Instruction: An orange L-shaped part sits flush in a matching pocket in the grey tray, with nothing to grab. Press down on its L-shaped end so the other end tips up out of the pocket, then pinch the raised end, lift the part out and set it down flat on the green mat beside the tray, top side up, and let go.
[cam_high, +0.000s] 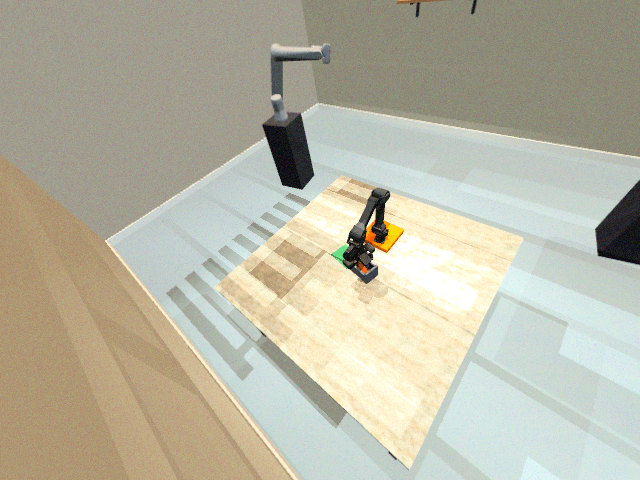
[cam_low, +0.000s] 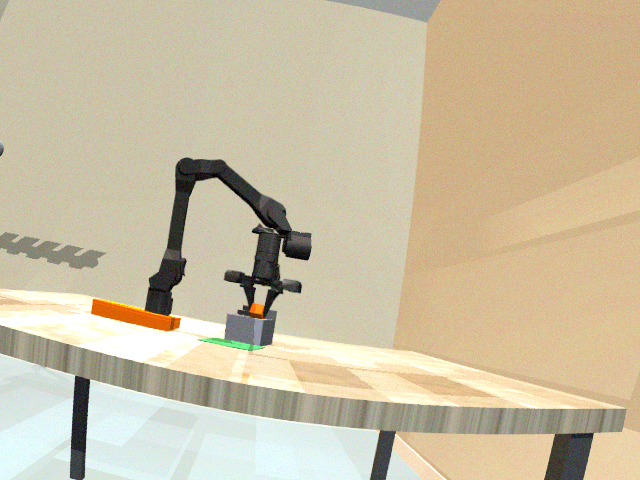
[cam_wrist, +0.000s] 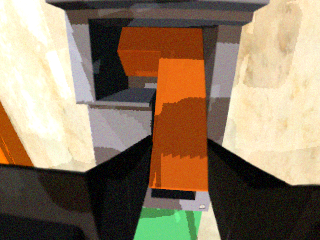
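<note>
The orange L-shaped part (cam_low: 256, 310) (cam_wrist: 181, 115) is tilted in the grey tray (cam_high: 368, 277) (cam_low: 240, 329) (cam_wrist: 227, 65). Its L-shaped end sits low inside the pocket, at the top of the wrist view, and its straight end stands up above the tray's rim. My gripper (cam_low: 259, 311) (cam_wrist: 178, 143) is shut on that raised end, with one finger on each long side. The fingertips are partly hidden in the top view. The green mat (cam_high: 340, 254) (cam_low: 227, 342) (cam_wrist: 167, 225) lies flat beside the tray, by the raised end, with nothing on it in view.
The arm stands on an orange base plate (cam_high: 390, 242) (cam_low: 131, 315) on the wooden table (cam_high: 361, 351) (cam_low: 330, 356). The plate's edge also shows at the left of the wrist view. The tray's walls stand close around the low end of the part.
</note>
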